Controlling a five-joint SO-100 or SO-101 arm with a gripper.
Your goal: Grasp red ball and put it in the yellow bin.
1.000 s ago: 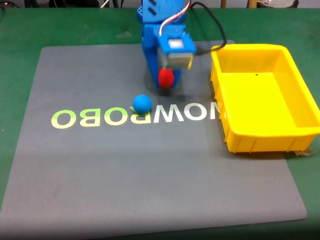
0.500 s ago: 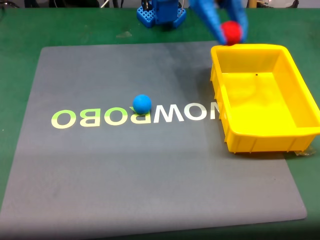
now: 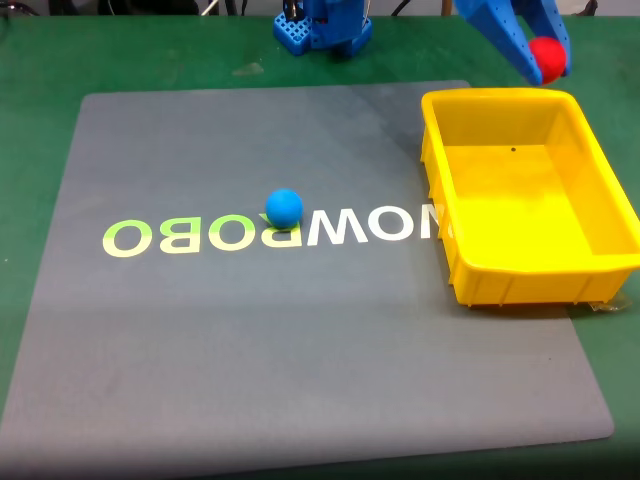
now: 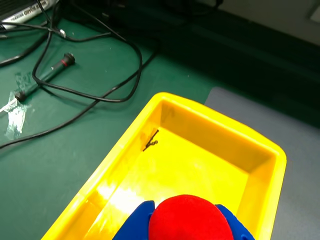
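The small, smooth, matte red ball (image 4: 189,219) looks light and firm, apt to roll, so pinching it across its widest part suits it. The blue gripper (image 3: 540,55) grasps it that way, above the far rim of the bright yellow plastic bin (image 3: 455,255). A grey mat (image 3: 250,340) covers the green tabletop (image 3: 40,60); cables (image 4: 75,95) lie beyond.

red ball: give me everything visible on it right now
The red ball is a small, smooth, matte solid-red sphere, clamped between the blue fingers of the gripper and off the mat. In the fixed view it sits above the yellow bin at its far rim; the wrist view shows the bin's bare floor beneath it. Only the fingers touch it.
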